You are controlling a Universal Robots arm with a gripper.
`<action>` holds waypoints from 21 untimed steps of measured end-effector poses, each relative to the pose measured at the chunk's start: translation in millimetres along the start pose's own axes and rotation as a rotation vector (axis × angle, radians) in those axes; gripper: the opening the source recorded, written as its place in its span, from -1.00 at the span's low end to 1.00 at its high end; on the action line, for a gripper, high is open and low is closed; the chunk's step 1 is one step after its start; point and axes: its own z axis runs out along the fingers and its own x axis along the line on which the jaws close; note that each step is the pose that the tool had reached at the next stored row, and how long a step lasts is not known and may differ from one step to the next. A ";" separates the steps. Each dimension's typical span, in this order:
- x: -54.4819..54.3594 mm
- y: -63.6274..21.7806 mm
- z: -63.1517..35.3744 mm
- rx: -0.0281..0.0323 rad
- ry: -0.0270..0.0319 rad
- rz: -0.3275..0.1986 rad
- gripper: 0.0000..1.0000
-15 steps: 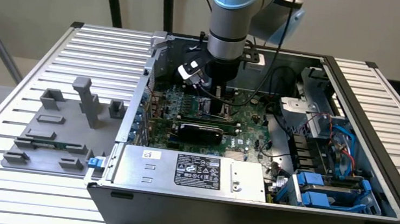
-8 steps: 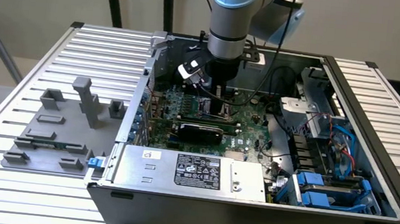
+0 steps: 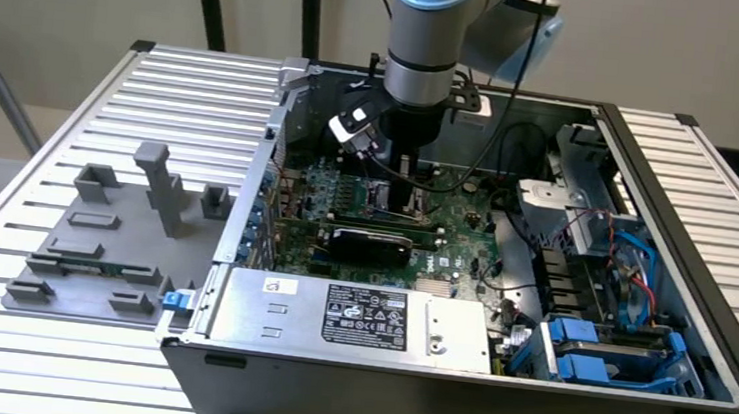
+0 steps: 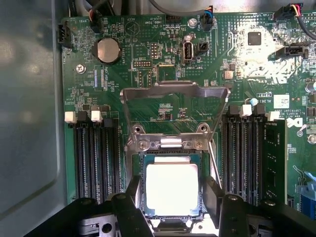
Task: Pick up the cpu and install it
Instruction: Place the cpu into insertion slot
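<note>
The cpu [image 4: 172, 190], a flat square chip with a bright silvery top, lies flat in the socket [image 4: 140, 163] on the green motherboard [image 4: 163, 106]. The socket's metal load plate [image 4: 173, 91] is hinged up and away from it. My gripper [image 4: 173, 200] hangs straight over the chip, open. Its dark fingers [image 4: 132, 195] stand on either side of the chip, with a thin gap showing on each side. In the exterior view the gripper [image 3: 396, 184] reaches down into the open computer case [image 3: 667, 253], low over the board.
Memory slots [image 4: 96, 158] flank the socket on both sides. A black expansion card [image 3: 367, 239] and the power supply [image 3: 347, 315] sit in front of the gripper. Cables and blue drive bays [image 3: 598, 352] fill the exterior view's right. Grey fixture blocks [image 3: 113, 235] stand outside the case on the slatted table.
</note>
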 end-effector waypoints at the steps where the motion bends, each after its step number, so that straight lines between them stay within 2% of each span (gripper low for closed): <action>1: 0.0 0.0 -0.1 0.0000 -0.0025 0.000 0.24; 13: 2.7 -0.2 -0.1 -0.0019 -0.0374 -0.001 0.24; 15: 3.7 -0.3 -0.2 -0.0019 -0.0392 -0.001 0.24; 21: 5.4 -0.3 -0.1 -0.0020 -0.0391 -0.004 0.24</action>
